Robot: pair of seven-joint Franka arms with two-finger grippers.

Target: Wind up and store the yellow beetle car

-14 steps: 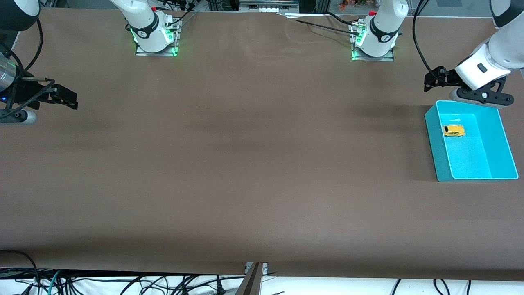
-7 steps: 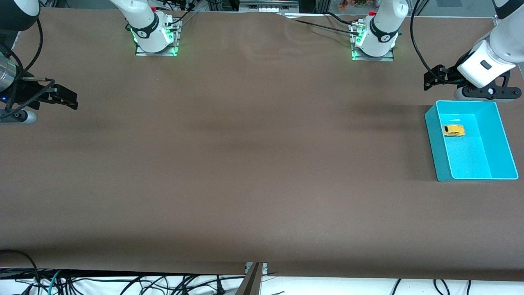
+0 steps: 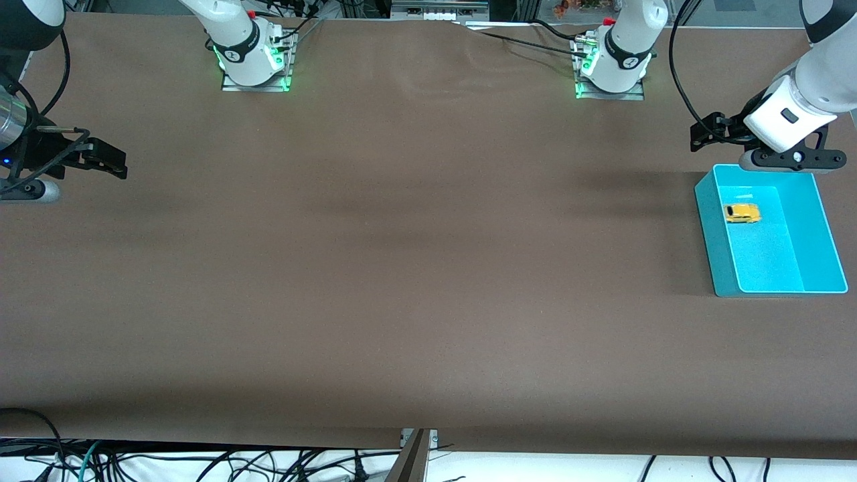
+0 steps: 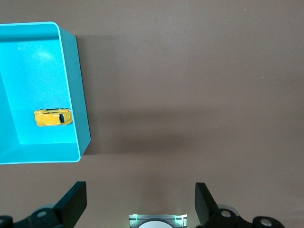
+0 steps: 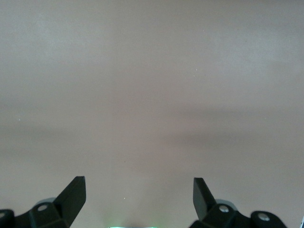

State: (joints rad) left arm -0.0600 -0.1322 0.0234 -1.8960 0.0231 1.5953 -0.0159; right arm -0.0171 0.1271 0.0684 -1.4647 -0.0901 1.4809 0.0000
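The yellow beetle car [image 3: 742, 213] [image 4: 53, 117] lies on the floor of a teal bin [image 3: 710, 227] [image 4: 80, 95] at the left arm's end of the table, close to the bin wall farthest from the front camera. My left gripper [image 3: 713, 130] [image 4: 140, 190] hangs open and empty over the bare table just outside that wall, between the bin and the left arm's base. My right gripper [image 3: 107, 159] [image 5: 139, 183] waits open and empty over the right arm's end of the table.
Both arm bases [image 3: 254, 63] [image 3: 609, 67] stand with green lights along the table edge farthest from the front camera. A brown cloth [image 3: 415, 254] covers the table. Cables [image 3: 201, 462] hang below the edge nearest the front camera.
The left hand has shifted slightly away from the bin's rim toward its own base and turned a little. The car, the bin and the right arm have not moved.
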